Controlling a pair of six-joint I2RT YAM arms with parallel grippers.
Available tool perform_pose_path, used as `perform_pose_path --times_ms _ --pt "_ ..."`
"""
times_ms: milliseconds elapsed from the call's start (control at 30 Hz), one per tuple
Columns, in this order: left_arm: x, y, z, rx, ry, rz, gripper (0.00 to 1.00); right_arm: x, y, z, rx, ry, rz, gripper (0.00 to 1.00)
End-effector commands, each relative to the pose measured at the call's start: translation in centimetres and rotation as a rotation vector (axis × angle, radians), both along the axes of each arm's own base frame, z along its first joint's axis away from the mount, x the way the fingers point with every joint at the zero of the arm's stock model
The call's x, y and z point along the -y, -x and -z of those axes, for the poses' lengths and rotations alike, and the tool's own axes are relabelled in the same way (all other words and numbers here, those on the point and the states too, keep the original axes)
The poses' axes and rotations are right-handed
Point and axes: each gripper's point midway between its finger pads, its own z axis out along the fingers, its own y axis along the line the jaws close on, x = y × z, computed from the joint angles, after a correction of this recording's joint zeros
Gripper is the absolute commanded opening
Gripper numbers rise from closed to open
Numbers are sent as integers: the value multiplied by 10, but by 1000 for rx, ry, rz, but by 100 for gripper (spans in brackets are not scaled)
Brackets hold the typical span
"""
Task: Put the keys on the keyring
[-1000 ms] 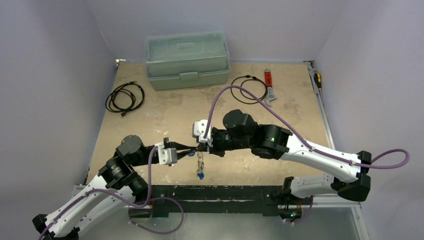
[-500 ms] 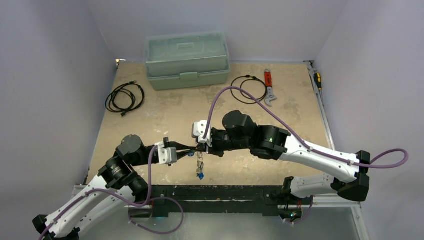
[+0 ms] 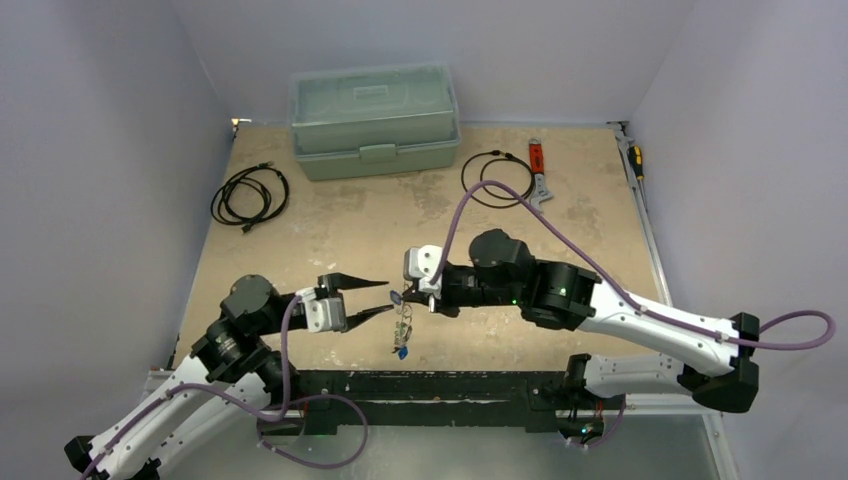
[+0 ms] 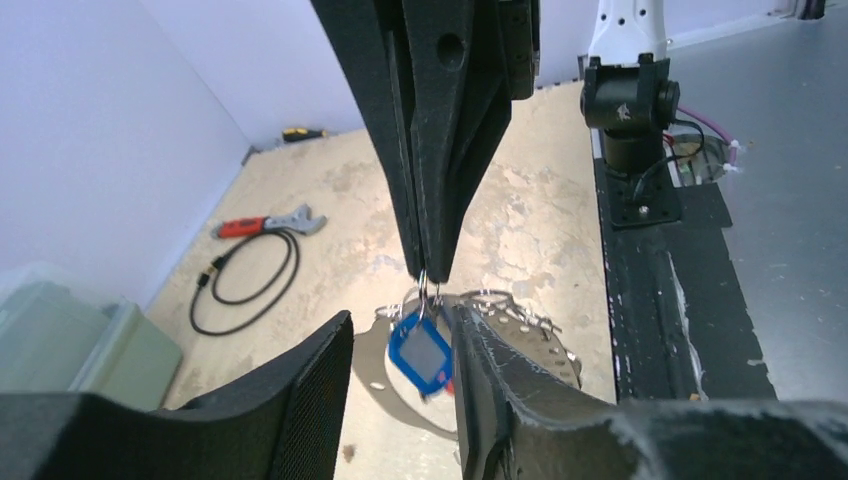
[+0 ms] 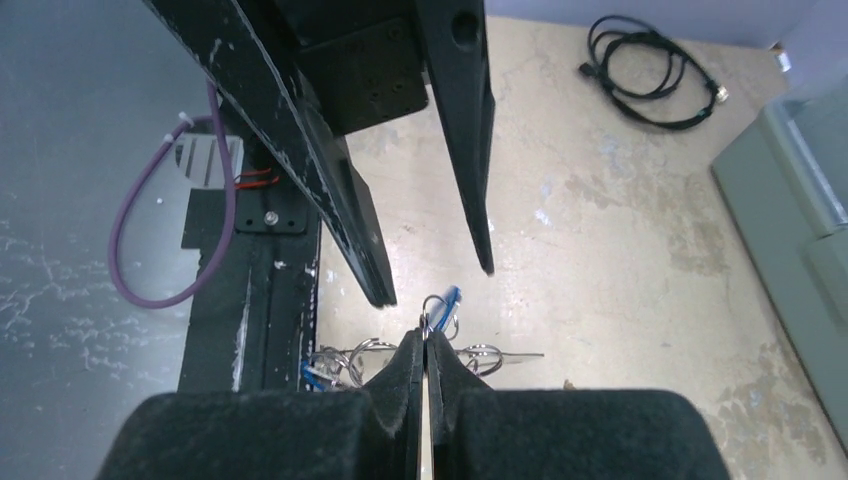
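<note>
Tan table [image 3: 330, 235]: toolbox [image 3: 374, 120], cables [image 3: 249, 195], wrench [image 3: 539, 172]

2 white arms [image 3: 640, 322] carry black joints [image 3: 250, 297] and purple cables [image 3: 489, 184].

keys [image 3: 401, 345] tiny, blurred, keyring [image 3: 401, 316] perhaps partly hidden

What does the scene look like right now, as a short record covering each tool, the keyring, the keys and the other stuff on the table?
right tool: shut on the keyring
left tool: open, tips pointing at the keyring
keyring: pinched between the right tool's tips
keys: bunch below the keyring, one with a blue head
table: green toolbox at the back, black cable coil far left, another beside the red-handled wrench
</note>
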Motion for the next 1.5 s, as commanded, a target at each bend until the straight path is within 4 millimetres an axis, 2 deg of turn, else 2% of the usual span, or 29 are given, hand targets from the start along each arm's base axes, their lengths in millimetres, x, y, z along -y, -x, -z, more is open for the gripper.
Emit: perform_pose_path --times_ms 0,267,500,833,933,1100,1333,1467 --pt "-9 2 -39 100 113 -31 42 7 -1 -59 87 -221 27 0" --pt "-13 9 -42 171 131 -13 42 24 11 -76 81 -331 13 0" --pt "-10 19 -42 228 148 48 40 27 22 -86 73 -374 -33 0" --pt "-5 23 -39 228 143 95 41 12 32 -73 25 -308 -113 0" --pt "-3 29 -37 239 144 132 39 8 33 -70 15 -293 -126 0" --pt "0 35 -33 244 132 178 29 5 33 -69 15 -280 -136 0" --pt "0 34 -27 244 120 176 34 5 32 -75 25 -279 -131 0" --pt "0 32 -26 248 115 171 33 4 33 -75 22 -270 -142 0"
